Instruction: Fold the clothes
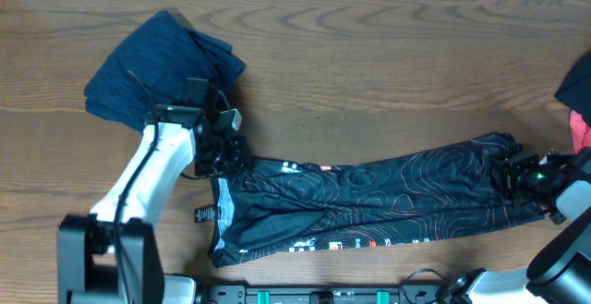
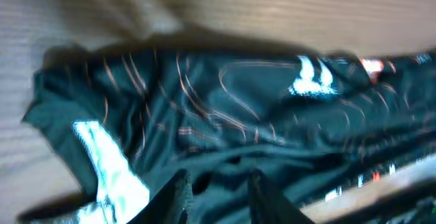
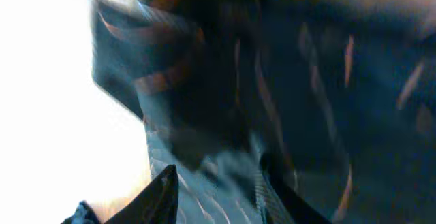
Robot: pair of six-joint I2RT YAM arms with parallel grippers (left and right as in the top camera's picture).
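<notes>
**Jersey stretched lengthwise between two grippers on a wooden table**

At far left, a dark blue garment (image 1: 157, 64) lies bunched on the table (image 1: 369, 64). Just to its right, the left gripper (image 1: 224, 147) hangs over the upper left corner of the jersey (image 1: 369, 202). In the left wrist view its fingers (image 2: 178, 197) stand a little apart. Black cloth lies beneath them and nothing is visibly clamped between them.

The jersey (black, with thin orange contour lines) lies as a long, rumpled band across the middle of the table. It rises slightly toward the right. A black tag sits at its left edge, and small red and white logos run along its lower border.

At the band's right end sits the right gripper (image 1: 519, 176), directly over the cloth. In the right wrist view (heavily blurred) its fingers (image 3: 162, 193) also stand partly apart, with patterned fabric showing in the gap. Whether that fabric touches either finger cannot be told.

At the far right edge, a red and black cloth (image 1: 577, 101) is partly in view.
</notes>
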